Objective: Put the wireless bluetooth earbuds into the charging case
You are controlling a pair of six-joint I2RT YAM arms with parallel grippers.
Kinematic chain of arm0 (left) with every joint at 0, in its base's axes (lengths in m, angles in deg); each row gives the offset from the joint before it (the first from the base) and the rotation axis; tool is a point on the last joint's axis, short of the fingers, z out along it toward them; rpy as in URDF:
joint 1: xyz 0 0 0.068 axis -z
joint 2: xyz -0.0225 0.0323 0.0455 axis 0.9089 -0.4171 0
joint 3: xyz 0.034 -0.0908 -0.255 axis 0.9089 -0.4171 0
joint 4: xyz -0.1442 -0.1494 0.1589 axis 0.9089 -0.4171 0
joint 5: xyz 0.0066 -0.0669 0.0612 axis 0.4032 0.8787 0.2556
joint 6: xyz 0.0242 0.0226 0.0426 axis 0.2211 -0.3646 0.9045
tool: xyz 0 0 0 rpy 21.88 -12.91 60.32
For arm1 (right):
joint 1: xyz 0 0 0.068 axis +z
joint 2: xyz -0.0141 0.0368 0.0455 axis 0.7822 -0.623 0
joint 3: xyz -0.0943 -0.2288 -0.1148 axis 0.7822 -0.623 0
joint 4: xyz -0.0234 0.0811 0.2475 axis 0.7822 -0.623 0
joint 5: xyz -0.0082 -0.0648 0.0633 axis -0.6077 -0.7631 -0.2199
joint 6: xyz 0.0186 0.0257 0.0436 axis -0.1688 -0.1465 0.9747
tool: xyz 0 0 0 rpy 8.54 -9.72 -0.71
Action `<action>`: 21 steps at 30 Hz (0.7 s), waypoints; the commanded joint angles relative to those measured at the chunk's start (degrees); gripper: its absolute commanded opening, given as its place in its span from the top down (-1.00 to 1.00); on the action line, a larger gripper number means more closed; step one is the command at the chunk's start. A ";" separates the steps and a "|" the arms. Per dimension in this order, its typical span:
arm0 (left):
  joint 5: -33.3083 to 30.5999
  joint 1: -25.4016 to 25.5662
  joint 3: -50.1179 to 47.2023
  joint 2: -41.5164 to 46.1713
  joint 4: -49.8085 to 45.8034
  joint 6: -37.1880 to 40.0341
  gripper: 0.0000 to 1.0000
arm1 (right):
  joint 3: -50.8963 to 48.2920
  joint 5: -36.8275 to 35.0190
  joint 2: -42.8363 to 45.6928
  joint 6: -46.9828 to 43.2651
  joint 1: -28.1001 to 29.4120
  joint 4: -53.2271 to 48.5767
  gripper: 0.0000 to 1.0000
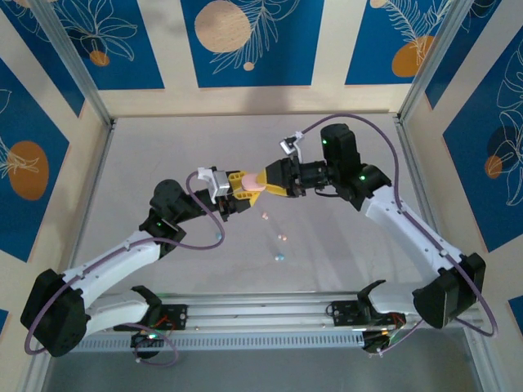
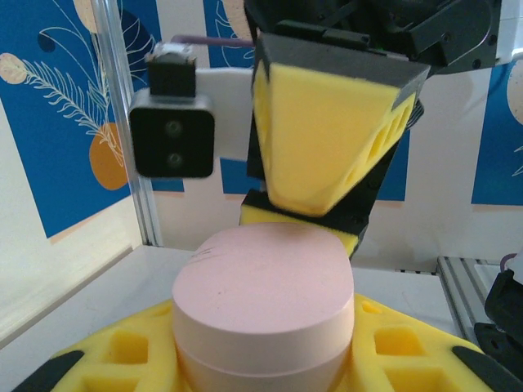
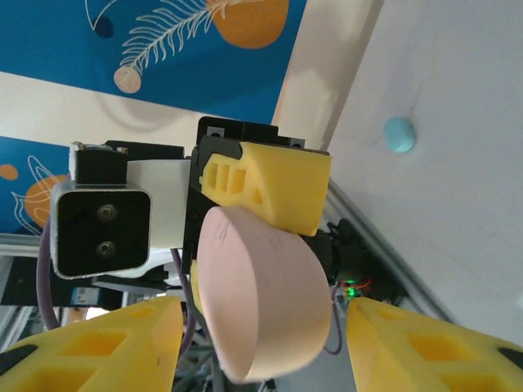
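the left claw (image 2: 261, 363) was clamped on the pink case (image 2: 263, 302), with a yellow finger (image 2: 122, 351) pressed to each side of it, and it held the case up off the table (image 1: 343, 245) near the middle. the case's lid was down, with a seam running round just below the top. the right claw (image 3: 265, 331) faced it from the other side. its fingers (image 3: 106, 347) were apart, one on either side of the case with a thin gap at each, so it gripped nothing. from above, the two claws met nose to nose. the earbuds (image 1: 282, 237) lay loose on the table, nearer the arm bases and well apart from the case. two pinkish ones and a pale blue earbud (image 1: 278, 257) were scattered near one another. another pale one (image 1: 218, 237) lay off to the left, beside the left arm.
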 commanded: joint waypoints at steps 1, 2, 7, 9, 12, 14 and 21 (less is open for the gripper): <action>0.09 0.59 1.77 -0.65 3.30 0.88 0.42 | 0.93 4.18 -1.54 5.15 1.32 2.05 -0.04; 0.12 0.56 1.87 -0.80 3.34 0.88 0.42 | 0.93 4.52 -1.79 5.22 1.33 2.05 0.03; -0.04 0.54 2.23 -1.01 3.31 0.79 0.38 | 0.26 5.77 -2.12 5.41 1.26 2.73 0.48; 0.04 0.54 2.19 -0.93 3.26 0.41 0.34 | -0.11 5.76 -1.91 5.64 0.86 3.37 0.60; -0.02 0.52 2.17 -0.98 3.34 -1.04 0.28 | -1.81 6.10 -1.32 7.66 0.30 7.43 0.71; -0.59 0.59 2.16 -1.35 4.35 -2.86 0.23 | -3.60 6.28 -0.78 10.12 0.28 11.99 0.75; -1.13 0.55 1.53 -3.74 11.37 -9.61 0.08 | -10.07 4.59 0.51 22.62 0.54 31.36 0.79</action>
